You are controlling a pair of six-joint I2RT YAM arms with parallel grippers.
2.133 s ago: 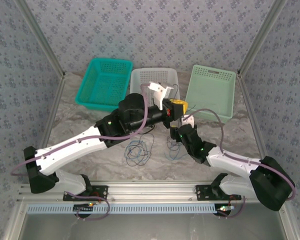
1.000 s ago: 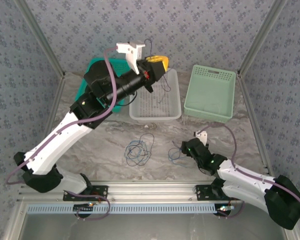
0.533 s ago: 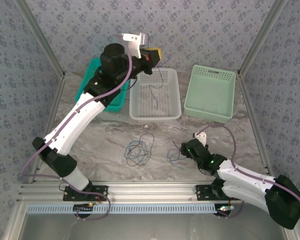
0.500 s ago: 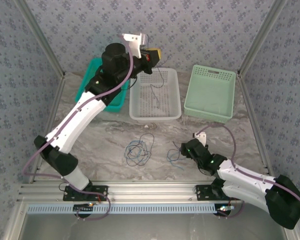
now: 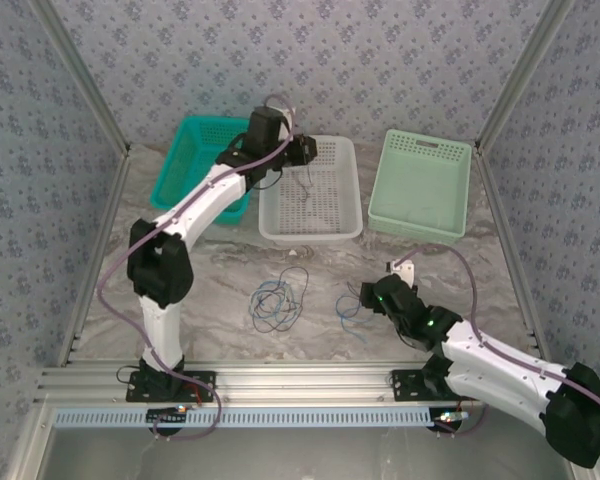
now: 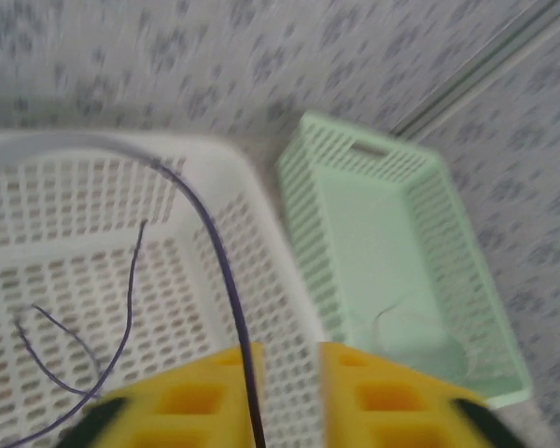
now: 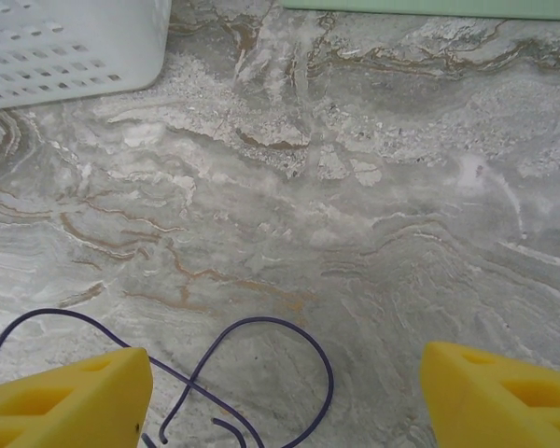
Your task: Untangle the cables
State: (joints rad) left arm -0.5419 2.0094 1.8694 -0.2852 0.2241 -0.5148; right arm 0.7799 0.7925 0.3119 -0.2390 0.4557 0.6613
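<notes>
While the left tool (image 6: 280, 397) releases one cable (image 6: 226, 280), three baskets (image 5: 309, 190) wait; right tool (image 7: 280, 392) open.

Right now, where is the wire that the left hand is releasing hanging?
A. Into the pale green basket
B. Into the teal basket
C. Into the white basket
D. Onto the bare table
C: the left hand releases a thin purple wire whose loose end trails down inside the white basket.

Blue floral-patterned walls (image 5: 380, 60), grey marbled tabletop (image 5: 210, 290), aluminium frame (image 5: 310, 380)
</notes>
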